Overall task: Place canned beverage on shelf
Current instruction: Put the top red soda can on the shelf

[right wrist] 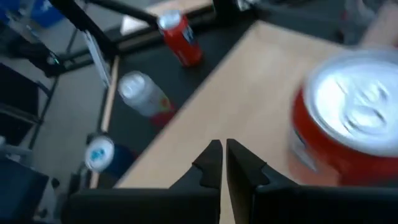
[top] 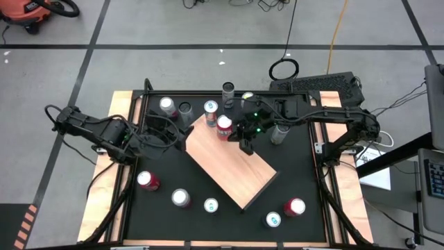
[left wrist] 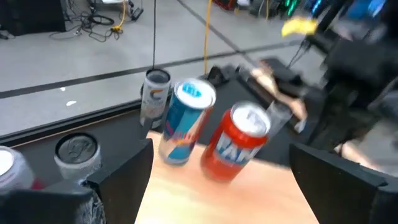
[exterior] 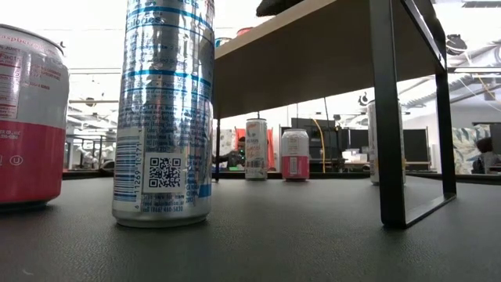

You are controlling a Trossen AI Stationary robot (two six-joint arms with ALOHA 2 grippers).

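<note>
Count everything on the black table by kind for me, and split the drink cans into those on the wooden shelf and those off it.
Pale wooden slab shelf: 1
Drink cans standing on the shelf: 2
Drink cans standing on the black table top: 10 (one partly hidden by the right arm)
Total: 13

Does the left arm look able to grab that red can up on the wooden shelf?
Probably yes: the left gripper is open, facing the red can on the shelf with nothing between, though a blue can stands close beside it.
</note>
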